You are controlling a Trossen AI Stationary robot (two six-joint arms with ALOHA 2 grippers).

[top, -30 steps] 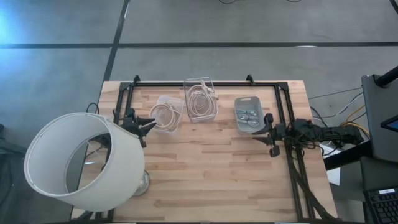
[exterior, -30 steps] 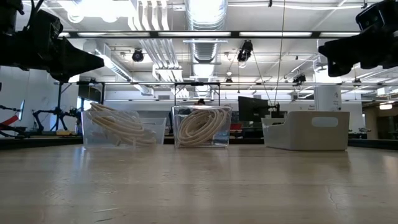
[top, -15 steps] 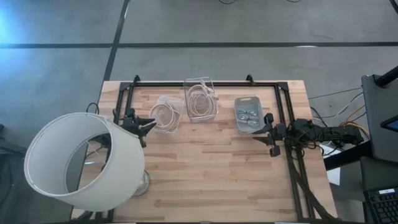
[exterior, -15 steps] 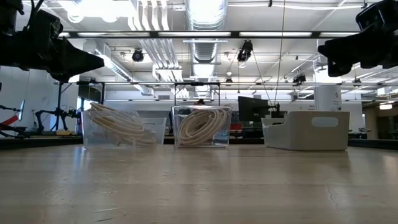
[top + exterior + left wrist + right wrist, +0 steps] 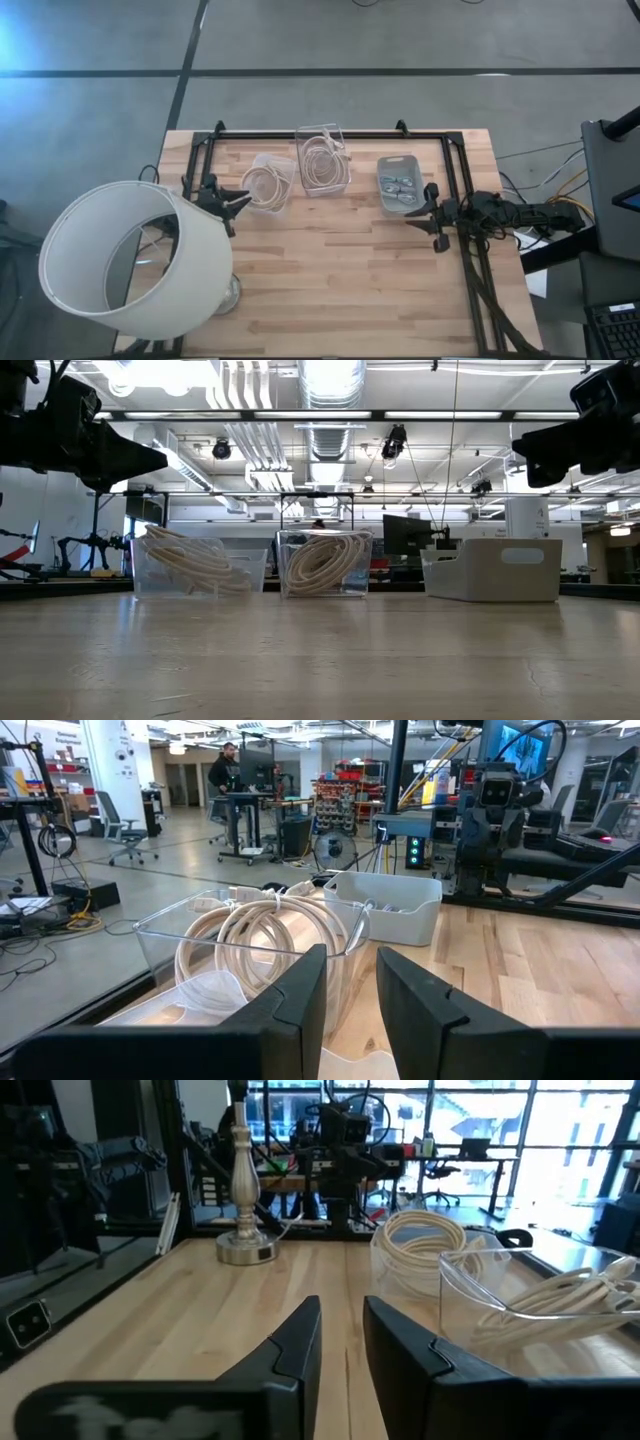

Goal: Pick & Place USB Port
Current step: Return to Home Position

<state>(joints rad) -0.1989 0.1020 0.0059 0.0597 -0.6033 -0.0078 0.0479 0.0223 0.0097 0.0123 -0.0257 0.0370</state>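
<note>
Small USB ports (image 5: 398, 184) lie in a grey tray (image 5: 384, 198) on the far right of the wooden table; the tray also shows in the low view (image 5: 490, 568) and the left wrist view (image 5: 385, 907). My left gripper (image 5: 243, 200) hovers at the table's left side beside a rectangular clear tub of white cable (image 5: 267, 184), with a narrow gap between its fingers (image 5: 350, 960). My right gripper (image 5: 410, 218) hovers just near of the tray, pointing left, also narrowly open (image 5: 342, 1310). Neither holds anything.
A square clear bin of coiled white cable (image 5: 322, 163) stands between the tub and the tray. A lamp with a large white shade (image 5: 130, 260) overhangs the near left corner; its base (image 5: 229, 293) stands on the table. A black frame (image 5: 330, 131) borders the far edge and sides.
</note>
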